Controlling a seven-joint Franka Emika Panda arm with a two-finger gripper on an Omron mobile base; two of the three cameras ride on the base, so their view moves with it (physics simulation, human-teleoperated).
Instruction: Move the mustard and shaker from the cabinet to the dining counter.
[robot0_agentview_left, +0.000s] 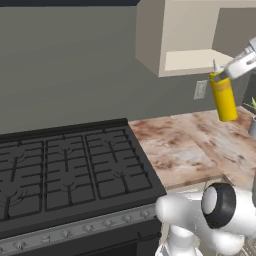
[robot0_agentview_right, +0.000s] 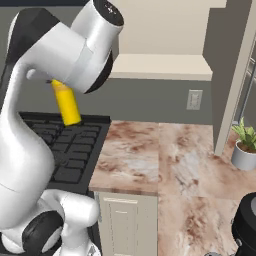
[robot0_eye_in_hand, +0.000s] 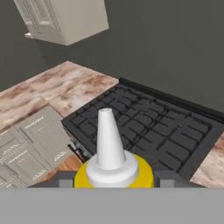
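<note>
mustard (robot0_agentview_left: 223, 99): held aloft, tilted, clamped near its top between the gripper (robot0_eye_in_hand: 113, 178) fingers. it is seen above the marbled counter (robot0_agentview_left: 190, 147) beside the stove (robot0_agentview_left: 70, 175), below the cabinet (robot0_agentview_left: 175, 35).

A rendered home kitchen: a black gas stove (robot0_agentview_left: 65, 175) with grates sits beside a marbled counter (robot0_agentview_left: 190, 145) over pale drawer fronts (robot0_agentview_right: 125, 220), a beige wall cabinet (robot0_agentview_left: 175, 35) hangs above, with a wall outlet (robot0_agentview_right: 194, 99) and a potted plant (robot0_agentview_right: 245, 147).
</note>
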